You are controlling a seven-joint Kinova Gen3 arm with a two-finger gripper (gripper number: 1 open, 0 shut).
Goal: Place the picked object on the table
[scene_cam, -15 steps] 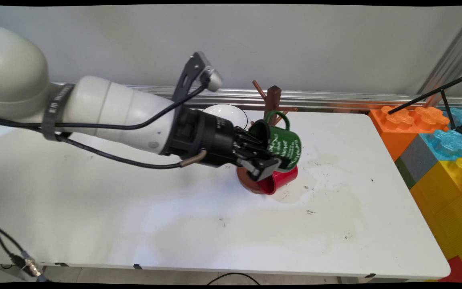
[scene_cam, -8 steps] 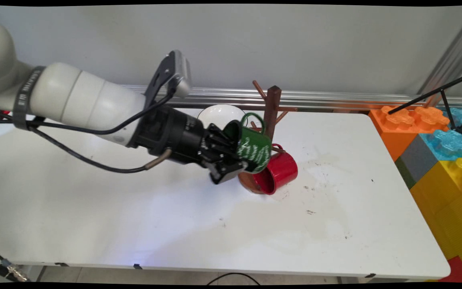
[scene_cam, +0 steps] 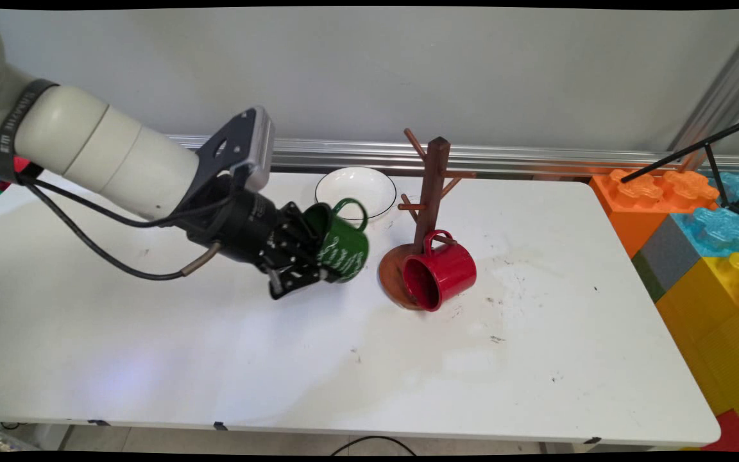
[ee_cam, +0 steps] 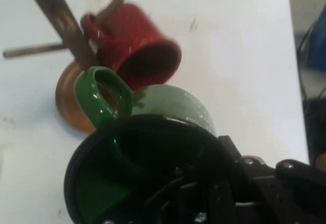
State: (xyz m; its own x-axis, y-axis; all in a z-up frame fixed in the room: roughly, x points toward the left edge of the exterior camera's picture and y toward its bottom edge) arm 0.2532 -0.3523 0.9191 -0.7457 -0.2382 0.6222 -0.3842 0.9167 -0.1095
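Note:
My black gripper (scene_cam: 308,260) is shut on the rim of a green mug (scene_cam: 342,247) with white lettering, held tilted above the table, left of the mug tree. In the hand view the green mug (ee_cam: 153,158) fills the lower half, its handle up and one finger inside its mouth. A brown wooden mug tree (scene_cam: 433,186) stands on a round base (scene_cam: 392,279) at the table's middle back. A red mug (scene_cam: 440,273) hangs by its handle from a low peg, mouth toward the front left; in the hand view the red mug (ee_cam: 135,43) lies beyond the green one.
A white bowl (scene_cam: 355,190) sits behind the green mug, near the back edge. Large coloured building blocks (scene_cam: 696,237) are stacked off the table's right end. A black tripod leg (scene_cam: 690,151) slants above them. Black cables hang from the arm at the left.
The gripper has carried the green mug leftward and a little down, away from the mug tree. The red mug stays on its peg.

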